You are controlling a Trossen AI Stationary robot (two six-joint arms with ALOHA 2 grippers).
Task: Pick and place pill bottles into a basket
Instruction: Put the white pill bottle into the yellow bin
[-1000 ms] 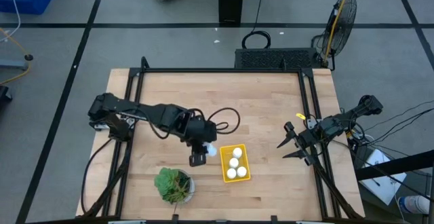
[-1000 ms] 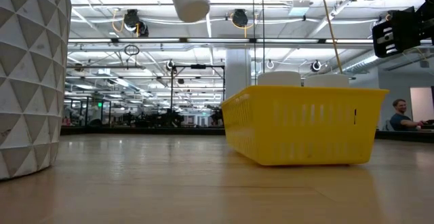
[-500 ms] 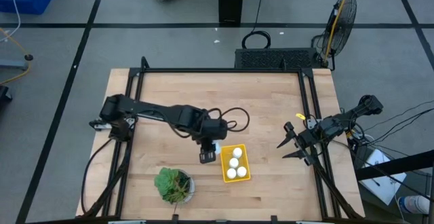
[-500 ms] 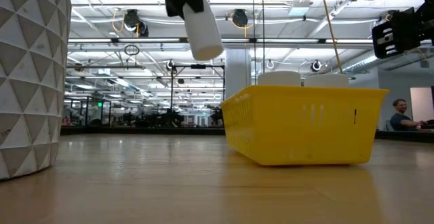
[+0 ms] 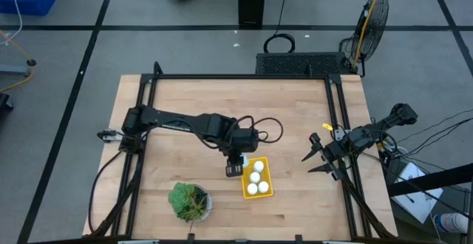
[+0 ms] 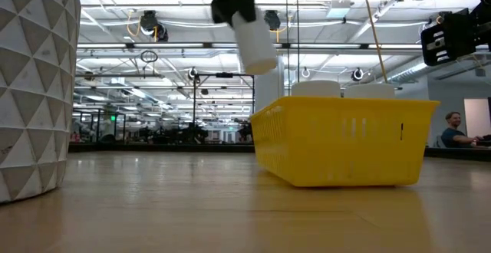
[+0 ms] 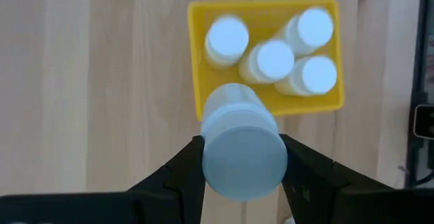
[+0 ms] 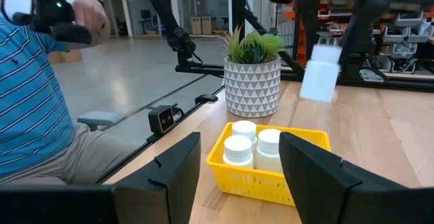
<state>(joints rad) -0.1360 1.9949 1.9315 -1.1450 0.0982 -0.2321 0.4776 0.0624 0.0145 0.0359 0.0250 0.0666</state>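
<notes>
Now, left pincer [image 7: 243,157]: clamped on pill bottle [image 7: 242,144] just short of basket [image 7: 198,81].
Risk: releasing early drops it outside.

Four pill bottles [image 7: 274,58] are crowding the basket [image 7: 196,81], leaving a small open patch at one corner. The potted plant [image 5: 189,201] is standing near it; bare desk [image 5: 295,111] is lying elsewhere.

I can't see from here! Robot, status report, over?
Left gripper shut on fifth pill bottle, above basket edge. Four bottles inside. Right gripper open, parked. Nothing blocking.
</notes>
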